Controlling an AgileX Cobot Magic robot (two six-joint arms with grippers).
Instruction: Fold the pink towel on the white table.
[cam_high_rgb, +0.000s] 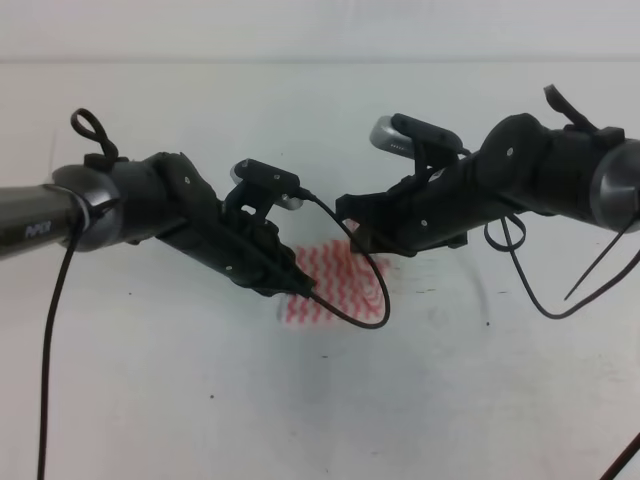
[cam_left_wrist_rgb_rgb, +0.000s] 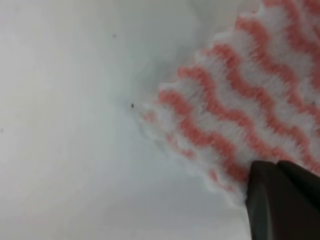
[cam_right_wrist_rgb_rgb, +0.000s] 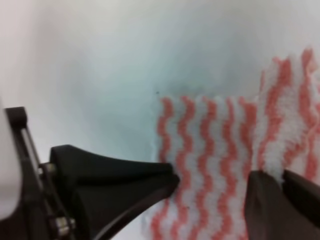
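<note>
Jaws pinch pink towel (cam_right_wrist_rgb_rgb: 210, 165), stripes lengthwise.

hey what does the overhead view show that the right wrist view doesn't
Only the exterior high view shows both arms meeting over the pink towel, a looping black cable in front of the cloth, and the wide spread of the white table.

Only the right wrist view shows the right gripper up close: its fingers closed on the striped cloth, with a raised fold at the right side.

Both show the towel's wavy pink stripes on the bare white surface.
</note>
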